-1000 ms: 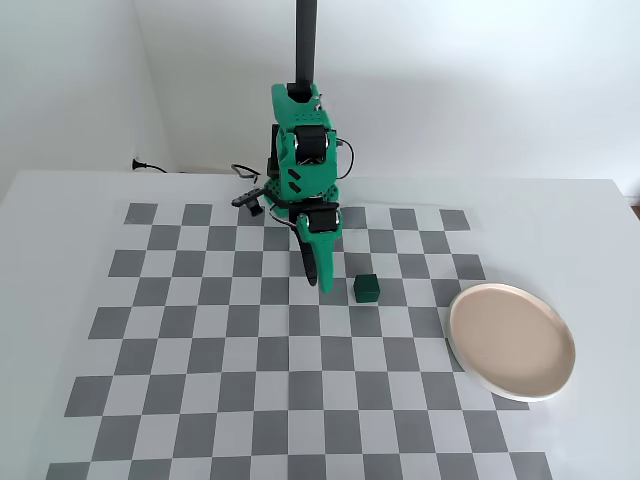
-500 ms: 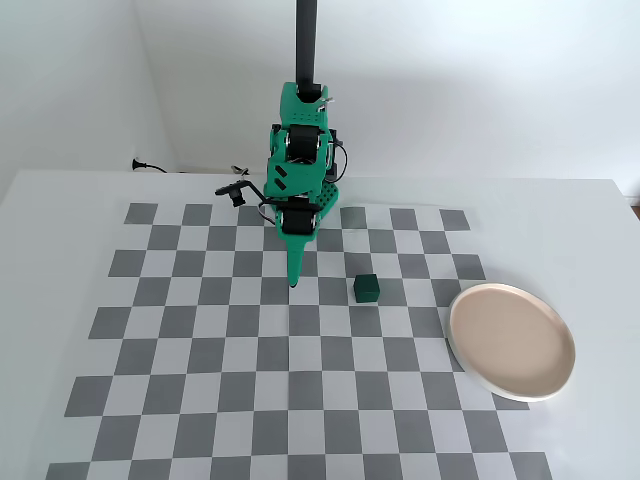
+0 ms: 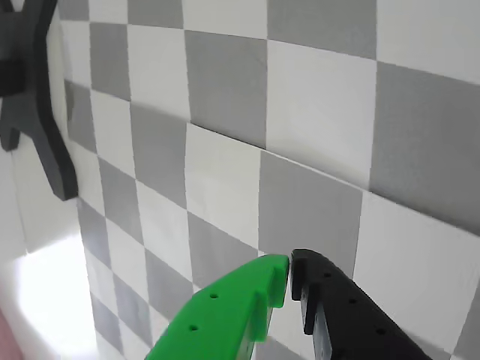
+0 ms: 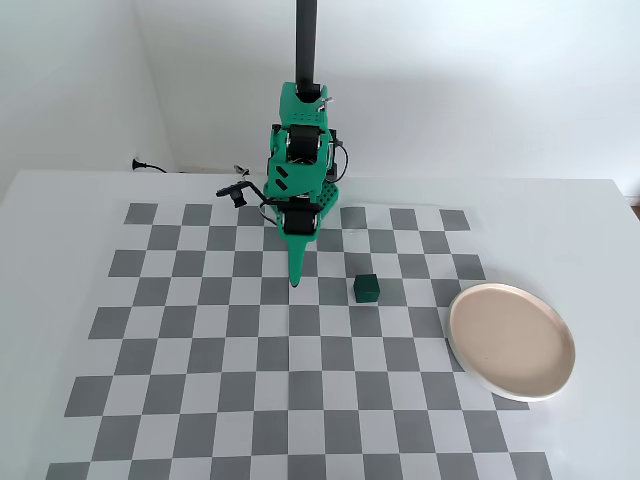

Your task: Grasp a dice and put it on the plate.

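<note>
Hand (image 4: 295, 281) closed, empty, left of dice (image 4: 367, 289); plate (image 4: 512, 341) well right; no writing readable.

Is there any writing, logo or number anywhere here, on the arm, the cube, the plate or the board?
None can be read in either view.
The dice: plain dark green faces, no pips or numbers.
The plate: bare, no mark.
The checkered mat: only grey and white squares.
The arm and gripper: small holes, but no label or brand.
</note>
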You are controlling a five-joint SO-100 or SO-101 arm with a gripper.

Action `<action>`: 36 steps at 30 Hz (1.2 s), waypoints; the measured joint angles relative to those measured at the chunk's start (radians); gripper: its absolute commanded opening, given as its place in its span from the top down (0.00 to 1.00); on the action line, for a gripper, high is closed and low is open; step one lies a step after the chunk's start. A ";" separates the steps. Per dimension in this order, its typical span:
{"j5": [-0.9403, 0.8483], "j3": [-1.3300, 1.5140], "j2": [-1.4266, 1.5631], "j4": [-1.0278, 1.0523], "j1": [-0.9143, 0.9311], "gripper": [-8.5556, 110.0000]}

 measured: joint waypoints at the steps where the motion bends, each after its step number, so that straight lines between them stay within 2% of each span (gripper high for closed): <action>1: -0.060 0.000 0.000 -0.011 0.000 0.96; 23: -1.158 0.000 0.000 0.003 0.000 0.96; 30: -1.447 0.000 0.000 -0.005 -0.008 0.96; 36: -1.626 0.000 0.000 0.052 -0.040 0.96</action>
